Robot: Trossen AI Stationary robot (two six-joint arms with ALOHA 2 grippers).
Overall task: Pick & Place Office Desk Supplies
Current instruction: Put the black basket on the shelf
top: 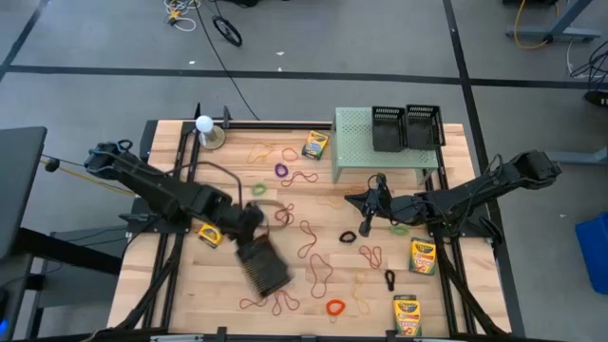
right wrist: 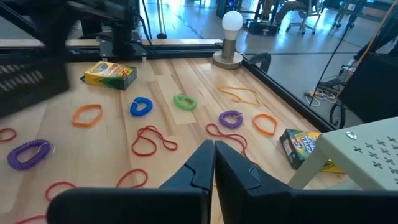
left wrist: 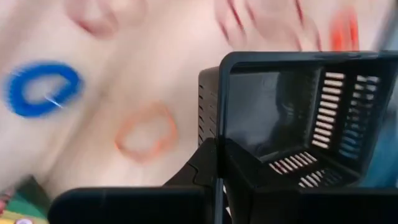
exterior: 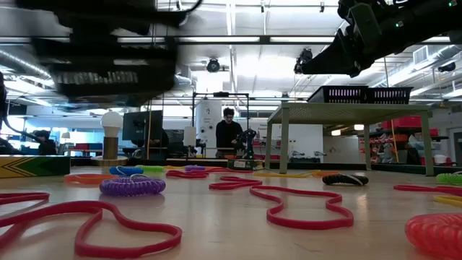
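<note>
left gripper (left wrist: 214, 186) clamped on the black basket (top: 262, 264) wall, basket up off the table; a thin-edge grip could let it swing or slip. bands (top: 318, 271) and crayon boxes (top: 423, 256) scattered below. right gripper (right wrist: 214, 163) shut, empty.
</note>
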